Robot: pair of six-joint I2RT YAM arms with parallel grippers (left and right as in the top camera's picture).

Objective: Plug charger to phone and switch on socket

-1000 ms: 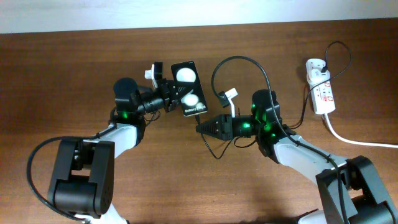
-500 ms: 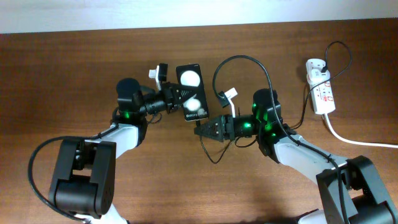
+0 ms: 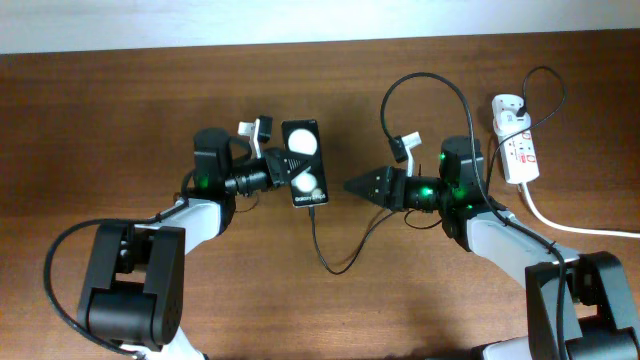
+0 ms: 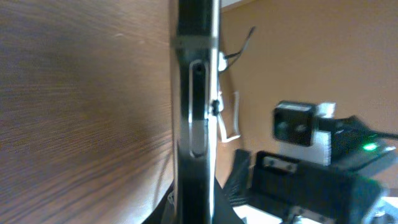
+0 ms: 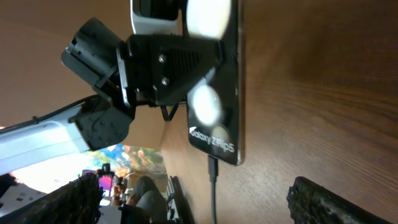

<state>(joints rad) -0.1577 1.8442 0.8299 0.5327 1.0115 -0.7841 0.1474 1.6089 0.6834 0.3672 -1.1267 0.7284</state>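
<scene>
The black phone point(image 3: 303, 160) is lifted on its long edge off the table, two white spots on its face, and my left gripper point(image 3: 283, 172) is shut on its side. The left wrist view shows the phone point(image 4: 194, 93) edge-on between the jaws. The charger point(image 3: 318, 245), a thin black cable, has its plug tip point(image 5: 212, 167) seated in the phone's point(image 5: 217, 81) bottom end. My right gripper point(image 3: 352, 187) stands open just right of the phone, holding nothing; the cable point(image 5: 213, 190) runs below its wide-apart fingers. The white socket point(image 3: 516, 150) lies at the far right.
A thick white cord point(image 3: 560, 222) leaves the socket toward the right edge. The black cable loops down to the table in front of the phone, then passes under my right arm point(image 3: 470, 205) to the socket. A white tag point(image 3: 404, 146) sticks up on the right wrist.
My right gripper opened, let go of the plug tip and drew back to the right. The plug now sits in the phone, which the left gripper still holds.
</scene>
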